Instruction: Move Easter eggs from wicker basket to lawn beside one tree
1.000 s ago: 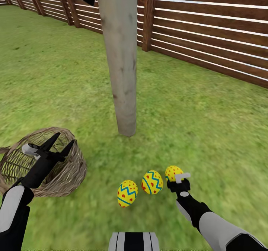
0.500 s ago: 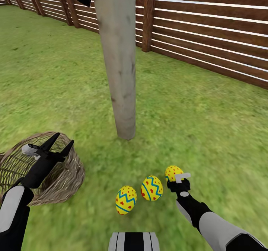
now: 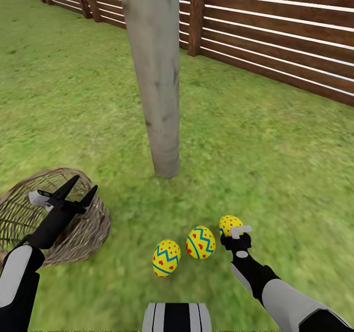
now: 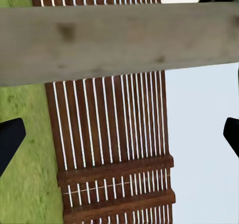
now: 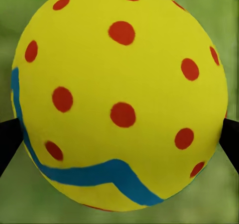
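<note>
The lawn (image 3: 275,140) is seen spread wide around the tree (image 3: 156,76), with a brown slatted fence (image 3: 275,32) closing it off behind the trunk. The tree is taken as the landmark: its pale trunk is planted upright in the grass, and everything else is placed from its base.

The wicker basket (image 3: 93,224) is found tipped on its side on the grass, to the robot's left of the trunk base and nearer the robot. No egg can be made out inside it, though part of its inside is hidden by the arm.

The left gripper (image 3: 78,190) is held over the basket rim with its fingers spread and nothing between them.

The three Easter eggs lie near the trunk base, on the robot's side. The first egg (image 3: 166,257) and the second egg (image 3: 200,242) rest on the grass just beside each other. The third egg (image 3: 229,224) is pinched between the fingers of the right gripper (image 5: 119,134), low over the grass.

The eggs are judged light, rigid and smooth, hence prone to slipping and rolling; they are best gripped across the widest part.
</note>
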{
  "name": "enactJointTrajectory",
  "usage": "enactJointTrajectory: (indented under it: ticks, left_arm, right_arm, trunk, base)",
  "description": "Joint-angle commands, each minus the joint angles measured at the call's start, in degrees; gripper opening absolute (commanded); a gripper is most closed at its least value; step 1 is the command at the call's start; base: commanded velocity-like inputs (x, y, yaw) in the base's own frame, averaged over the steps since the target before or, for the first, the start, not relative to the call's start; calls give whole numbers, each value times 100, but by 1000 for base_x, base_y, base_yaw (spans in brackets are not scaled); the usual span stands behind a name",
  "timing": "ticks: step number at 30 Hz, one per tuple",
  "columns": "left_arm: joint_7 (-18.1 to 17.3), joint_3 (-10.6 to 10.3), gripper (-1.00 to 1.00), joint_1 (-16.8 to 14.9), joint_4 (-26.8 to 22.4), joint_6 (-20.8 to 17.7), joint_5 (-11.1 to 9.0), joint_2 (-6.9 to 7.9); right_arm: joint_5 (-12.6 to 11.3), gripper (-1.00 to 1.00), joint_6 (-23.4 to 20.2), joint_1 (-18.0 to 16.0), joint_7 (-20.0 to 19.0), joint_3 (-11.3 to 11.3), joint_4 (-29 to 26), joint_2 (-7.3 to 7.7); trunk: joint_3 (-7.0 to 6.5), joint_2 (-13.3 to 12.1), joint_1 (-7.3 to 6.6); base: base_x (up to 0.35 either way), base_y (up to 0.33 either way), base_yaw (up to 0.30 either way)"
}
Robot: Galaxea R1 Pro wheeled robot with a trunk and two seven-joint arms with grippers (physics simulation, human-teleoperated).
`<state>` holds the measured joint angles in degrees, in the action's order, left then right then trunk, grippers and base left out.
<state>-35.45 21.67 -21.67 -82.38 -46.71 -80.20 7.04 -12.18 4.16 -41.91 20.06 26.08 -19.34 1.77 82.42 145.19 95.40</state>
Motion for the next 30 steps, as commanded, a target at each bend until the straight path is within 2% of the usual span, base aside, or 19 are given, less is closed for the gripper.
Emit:
enactJointTrajectory:
  ticks: [1, 5, 6, 26, 30]
  left_arm:
    - [-6, 3, 100, -4, 2, -32, -13, -1]
    - [-6, 3, 100, -4, 10, -32, -13, -1]
    - [-6, 5, 100, -4, 11, -32, -13, -1]
    - [-6, 12, 100, -4, 20, -32, -13, -1]
    - [-6, 12, 100, -4, 20, -32, -13, -1]
  right_arm:
    - [-151, -100, 23, -1, -248, 55, 204, 8]
    - [-161, -100, 19, -1, -248, 55, 195, 8]
    - [-166, 100, 17, -1, -248, 55, 194, 8]
    - [-180, 100, 173, -1, -301, 46, 183, 11]
    - [-166, 100, 171, -1, -301, 46, 184, 12]
  trunk:
    - [26, 1, 5]
    - [26, 1, 5]
    - [26, 1, 5]
    - [26, 1, 5]
    - [-62, -4, -5]
  base:
    - [0, 0, 0]
    - [0, 0, 0]
    - [0, 0, 0]
    - [0, 0, 0]
    - [0, 0, 0]
